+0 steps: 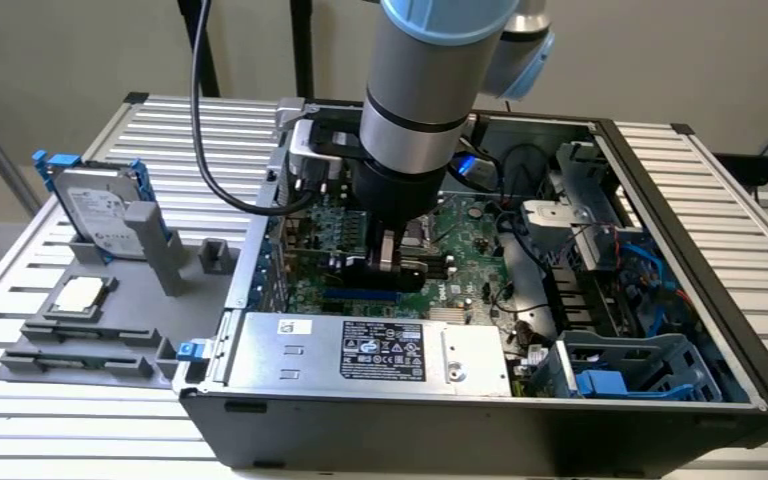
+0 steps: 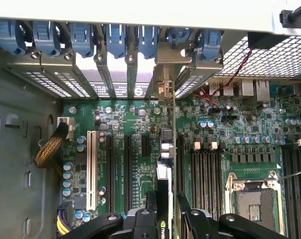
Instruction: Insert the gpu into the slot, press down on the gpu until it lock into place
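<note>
We see the gpu [image 2: 164, 154] standing on edge on the green motherboard [image 2: 140, 164]. Its metal end plate meets the back wall of the case under the row of blue clips [image 2: 115, 40]. In the exterior view the blue slot [image 1: 357, 296] lies right below the arm's tip, in line with the card. We cannot tell whether the card is fully seated in it. The pincer [image 2: 167, 196] straddles the card from above, only part open. One of its black fingers [image 2: 151, 209] stands on each side of the card, and it looks clamped between them. Beside the card run black memory slots [image 2: 205, 172] and a white slot [image 2: 92, 169]. The open case [image 1: 491, 440] lies on a ribbed worktop [image 1: 64, 420], with a silver-labelled power supply [image 1: 371, 350] at its near edge. A hard drive [image 1: 97, 210] stands well apart, towards the exterior view's left.
</note>
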Motion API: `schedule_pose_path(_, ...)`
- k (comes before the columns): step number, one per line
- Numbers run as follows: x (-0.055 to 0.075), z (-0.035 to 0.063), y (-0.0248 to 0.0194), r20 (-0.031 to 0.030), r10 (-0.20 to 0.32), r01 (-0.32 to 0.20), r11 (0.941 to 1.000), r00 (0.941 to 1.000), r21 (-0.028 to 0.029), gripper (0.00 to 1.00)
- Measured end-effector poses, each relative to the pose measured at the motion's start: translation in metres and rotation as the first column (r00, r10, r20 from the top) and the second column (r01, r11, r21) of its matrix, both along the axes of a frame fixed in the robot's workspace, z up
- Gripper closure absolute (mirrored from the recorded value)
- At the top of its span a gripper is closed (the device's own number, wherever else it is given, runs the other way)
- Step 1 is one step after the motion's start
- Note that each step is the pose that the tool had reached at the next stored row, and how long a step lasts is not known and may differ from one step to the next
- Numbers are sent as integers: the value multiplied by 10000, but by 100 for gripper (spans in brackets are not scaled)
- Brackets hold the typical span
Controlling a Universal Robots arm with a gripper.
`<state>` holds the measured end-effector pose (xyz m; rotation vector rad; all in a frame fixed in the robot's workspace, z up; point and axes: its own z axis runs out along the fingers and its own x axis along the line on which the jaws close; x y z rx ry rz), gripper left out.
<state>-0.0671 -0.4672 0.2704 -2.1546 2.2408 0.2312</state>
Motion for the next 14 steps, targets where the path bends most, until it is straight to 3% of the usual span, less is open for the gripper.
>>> schedule_pose_path(14,0,-17,0,2,23,-23,10000,10000,-55,74)
